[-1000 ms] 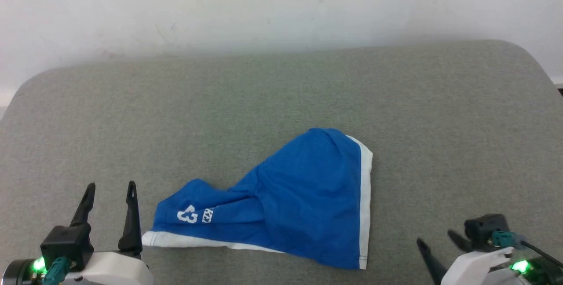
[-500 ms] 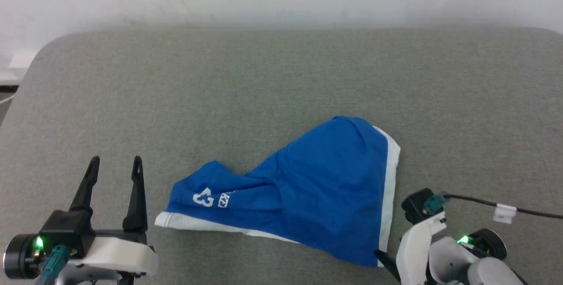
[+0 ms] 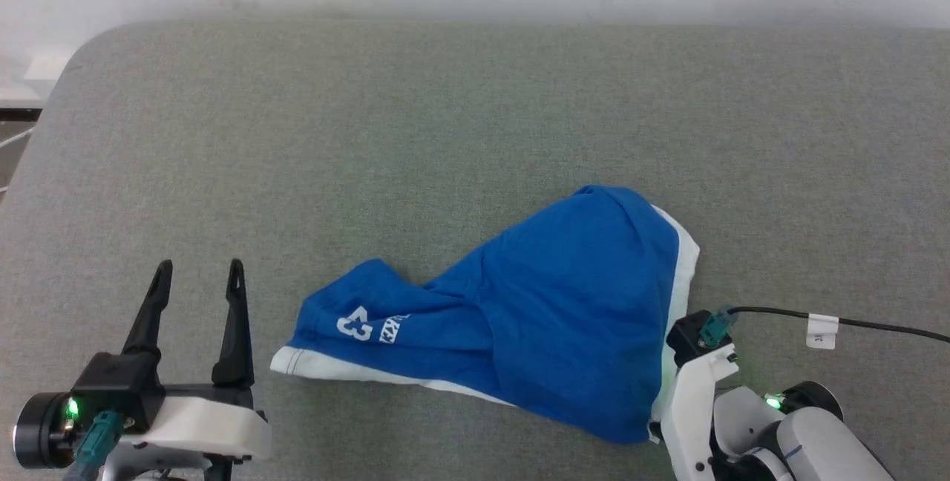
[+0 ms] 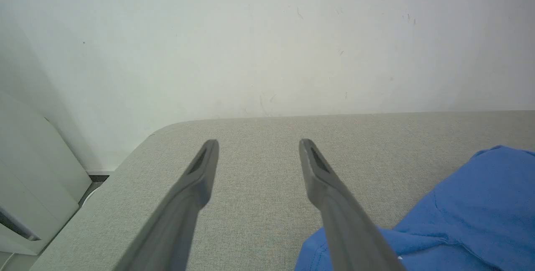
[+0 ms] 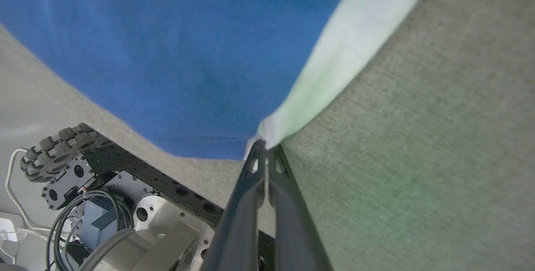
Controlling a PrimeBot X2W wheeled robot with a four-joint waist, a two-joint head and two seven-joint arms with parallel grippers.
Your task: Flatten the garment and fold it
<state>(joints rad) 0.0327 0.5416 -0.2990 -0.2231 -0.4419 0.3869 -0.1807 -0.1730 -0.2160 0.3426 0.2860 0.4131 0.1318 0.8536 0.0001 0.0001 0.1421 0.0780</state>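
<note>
The garment is a pair of bright blue shorts with white trim, lying crumpled on the grey padded table with its white print facing up at the left. My right gripper is shut on the garment's near right corner, where the white band meets the hem. In the head view my right wrist stands over that corner and hides the fingertips. My left gripper is open just left of the garment, with nothing between its fingers. The blue cloth lies to its right.
A black cable with a white tag runs from my right wrist across the table. The table's near edge and my wheeled base lie just below the gripped corner. A white wall stands behind the table.
The head camera has shifted. My right gripper has come in from the right to the garment's near right corner and shut on it. My left gripper stays open in place.
</note>
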